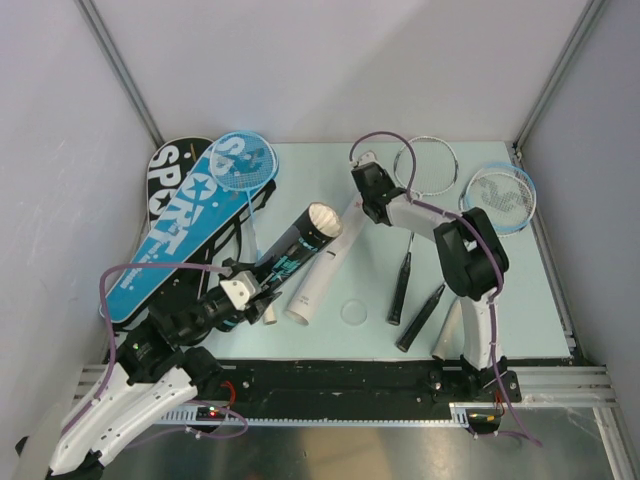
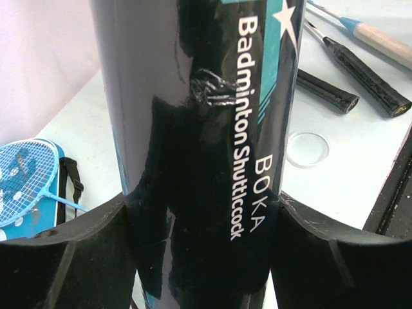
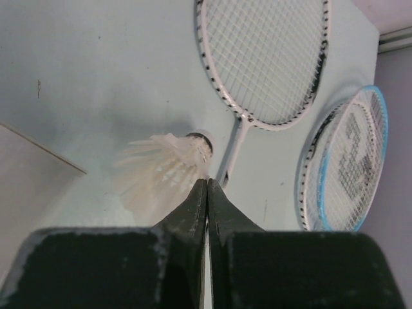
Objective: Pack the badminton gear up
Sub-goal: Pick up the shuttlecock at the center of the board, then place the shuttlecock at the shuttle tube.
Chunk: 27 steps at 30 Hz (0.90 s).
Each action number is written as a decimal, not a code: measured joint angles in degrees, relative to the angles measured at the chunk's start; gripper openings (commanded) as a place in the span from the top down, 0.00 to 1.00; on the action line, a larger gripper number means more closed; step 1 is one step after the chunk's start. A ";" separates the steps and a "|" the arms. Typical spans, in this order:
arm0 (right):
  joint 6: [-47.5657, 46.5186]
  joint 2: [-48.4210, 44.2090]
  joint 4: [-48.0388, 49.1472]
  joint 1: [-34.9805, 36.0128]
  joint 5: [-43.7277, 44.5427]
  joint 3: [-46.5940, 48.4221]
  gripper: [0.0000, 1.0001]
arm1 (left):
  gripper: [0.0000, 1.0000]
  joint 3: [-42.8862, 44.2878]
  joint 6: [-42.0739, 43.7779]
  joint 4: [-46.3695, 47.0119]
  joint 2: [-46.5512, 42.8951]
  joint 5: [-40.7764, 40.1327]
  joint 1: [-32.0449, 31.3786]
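Tilting up off the table (image 1: 420, 345), the black teal-printed tube (image 1: 295, 245) is held by the left tool (image 1: 258, 288), which is clamped across its lower part. In the left wrist view both pads are pressed against the tube's sides. The tube's long axis runs from near-left to far-right in the top view, and its open mouth points up and toward the far right.

The white tube (image 1: 320, 275) is laid flat on the table just beside the black one, to its right. Its long axis runs almost parallel, near-left to far-right. A clear round lid (image 1: 355, 312) is seen on the table close to its near end.

The right tool (image 3: 207, 183) is seen with its fingers pressed together, tip against tip, over the far part of the table. A white feather shuttlecock (image 3: 161, 170) lies right at those tips, its cork pointing right and its feather skirt spread to the left in the right wrist view. Whether a feather is caught between the tips cannot be told.

The silver racket (image 1: 425, 165) is laid with its head at the far edge and its handle pointing toward the arms. A blue racket (image 1: 500, 198) is laid to its right, head far, handle near-left. A second blue racket (image 1: 243, 160) is laid at far left, its head over the blue cover (image 1: 180, 240), which overlaps the black cover (image 1: 172, 165). Both covers are stretched from far to near-left.
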 measured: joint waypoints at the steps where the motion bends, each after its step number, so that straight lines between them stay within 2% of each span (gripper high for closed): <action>1: -0.13 -0.70 -0.09 0.00 0.02 -0.11 1.00 | 0.60 0.00 -0.02 0.00 0.04 0.00 0.00; 7: 1.22 -10.78 -2.38 -0.24 -2.08 -2.12 1.00 | 0.60 -0.04 0.00 0.09 0.94 0.02 0.00; 13: 8.17 -27.47 -7.23 -0.52 -11.93 -2.58 1.00 | 0.60 -0.09 0.00 0.11 1.57 -0.17 0.00; 20: 19.23 -45.81 -10.19 -1.90 -31.15 -4.13 1.00 | 0.60 -0.09 0.07 0.28 1.60 -1.55 0.00; 27: 31.39 -58.51 -8.57 -5.64 -53.55 -10.62 1.00 | 0.58 -0.11 0.98 0.37 1.81 -3.61 0.00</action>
